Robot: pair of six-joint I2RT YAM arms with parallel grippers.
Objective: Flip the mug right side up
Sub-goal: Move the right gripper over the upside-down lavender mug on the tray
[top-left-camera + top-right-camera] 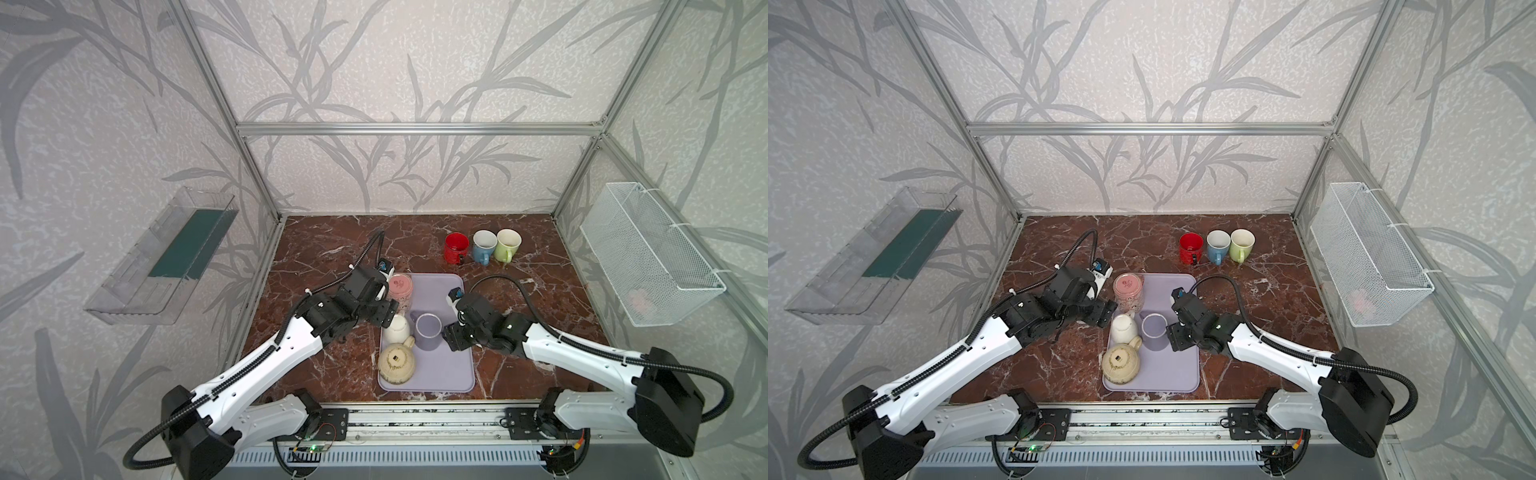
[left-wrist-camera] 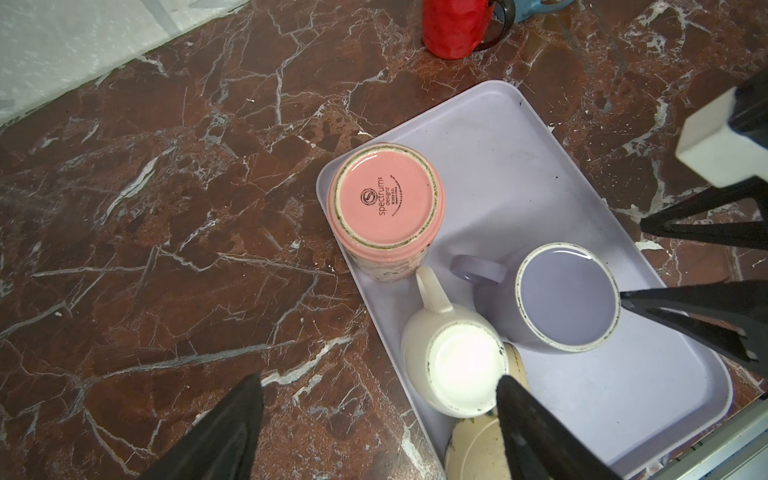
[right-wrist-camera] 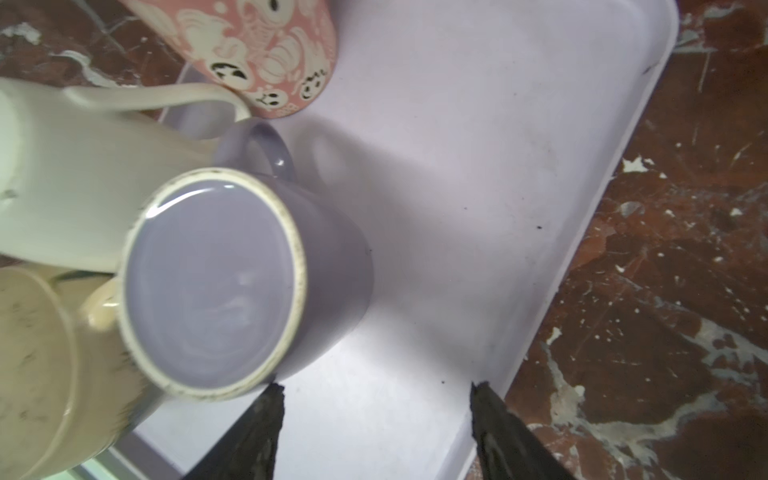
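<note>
Rail point(image 1: 415, 419), marble tabletop point(image 1: 332, 249), lavender mug point(image 1: 428, 338), leafy walls point(image 1: 374, 62)

Lilac mug point(image 2: 567, 297), lilac tray point(image 2: 498, 137), pink mug point(image 3: 266, 54) with cream ghost pattern, white mug point(image 2: 461, 365), red-brown white-veined marble tabletop point(image 2: 166, 208)

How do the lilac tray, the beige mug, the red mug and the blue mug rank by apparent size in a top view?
1. lilac tray
2. beige mug; it sits nearer the camera, so its true size is unsure
3. red mug and blue mug: they look alike, not ranked
</note>
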